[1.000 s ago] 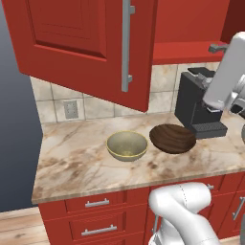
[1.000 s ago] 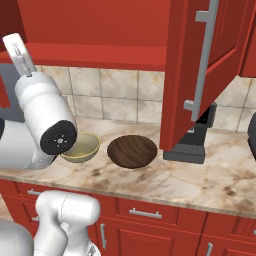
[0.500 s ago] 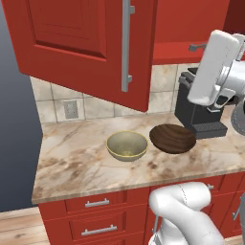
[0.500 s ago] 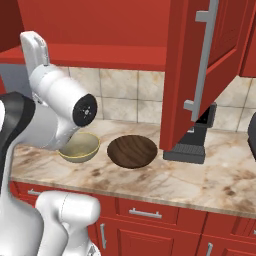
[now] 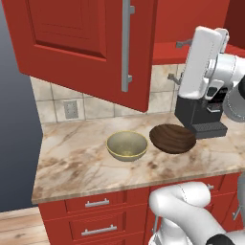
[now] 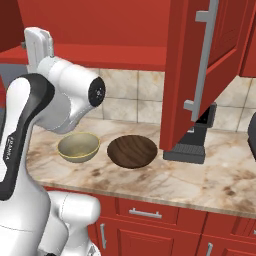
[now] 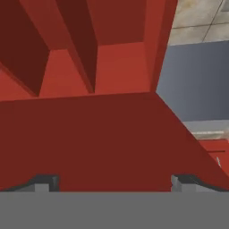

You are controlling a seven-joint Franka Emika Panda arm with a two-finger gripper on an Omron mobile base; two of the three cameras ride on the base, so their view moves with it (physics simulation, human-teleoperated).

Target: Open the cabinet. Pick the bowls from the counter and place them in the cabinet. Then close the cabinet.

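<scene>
The red cabinet [image 5: 91, 43] hangs above the counter [image 5: 72, 165] with its door [image 6: 200, 65] swung open. Two bowls rest side by side on the counter: an olive-tan one [image 5: 127, 145] [image 6: 78, 146] and a dark wood-grained one [image 5: 172, 138] [image 6: 132, 151]. High above the dark bowl, at the level of the cabinet's bottom shelf, my gripper [image 5: 175, 61] stands open and holds nothing. In the hand view the gripper [image 7: 114, 181] points into the red cabinet interior [image 7: 116, 67], its tips wide apart. In the right base view the white hand [image 6: 37, 45] hides the fingers.
A black coffee machine [image 5: 198, 115] [image 6: 192, 142] stands on the counter just right of the dark bowl, under the open door. The door's long silver handle [image 5: 126, 45] juts out to my left. Red drawers [image 5: 95, 217] sit below the slab.
The arm has swung left and slightly up, bringing the hand closer to the cabinet's opening. Both bowls and the door stay where they were. The jaws stay open.
</scene>
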